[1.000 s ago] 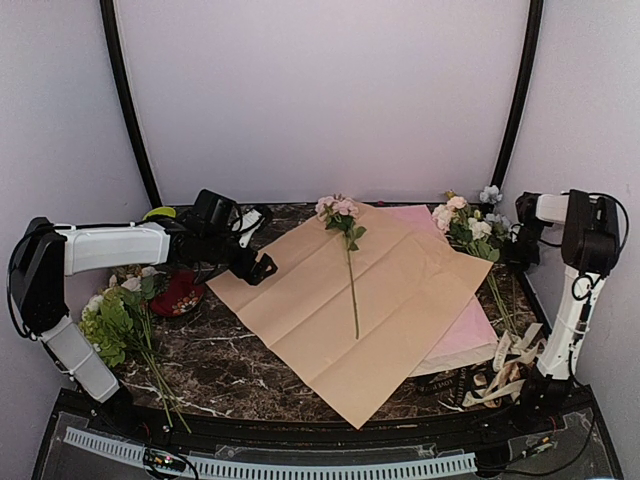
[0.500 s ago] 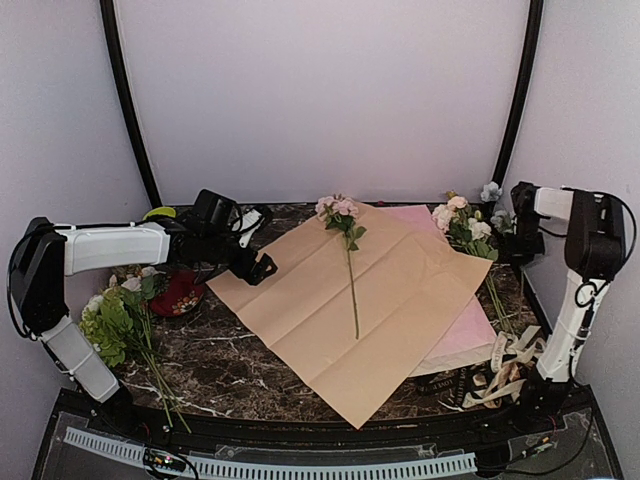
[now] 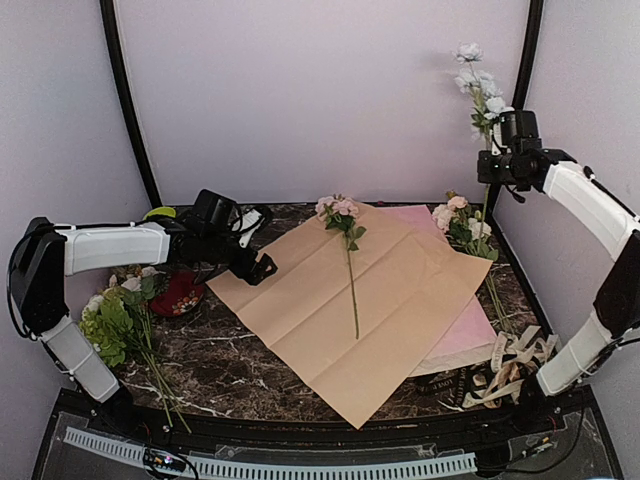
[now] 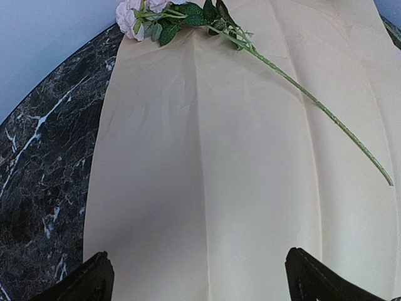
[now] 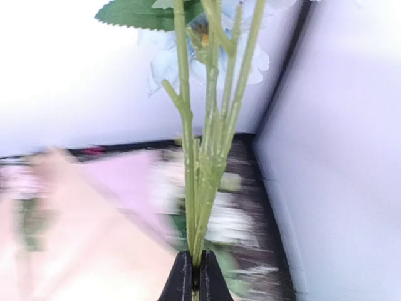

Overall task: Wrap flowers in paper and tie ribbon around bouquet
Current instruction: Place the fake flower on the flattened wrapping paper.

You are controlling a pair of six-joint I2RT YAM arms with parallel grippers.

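**Right arm with the bunch lifted.** The right gripper (image 5: 193, 279) was clamped shut on the lower stems of the flowers (image 3: 479, 82), high above the far right corner of the worktop (image 3: 230, 360). The stems ran upright, straight out from its fingertips, with the blue and cream blossoms at the end farthest from it. The left gripper (image 4: 200, 276) was spread wide and empty, low over the left edge of a tan sheet (image 3: 400, 310). A single pink-blossomed stem (image 3: 350, 270) lay on that sheet, ahead of it and to its right. The sheet lay below and to the left of the right gripper. No sage-green paper could be made out. Judgement: the right arm, carrying the bunch, was the one placed to lower it, and the long axis would need tipping from upright to flat.
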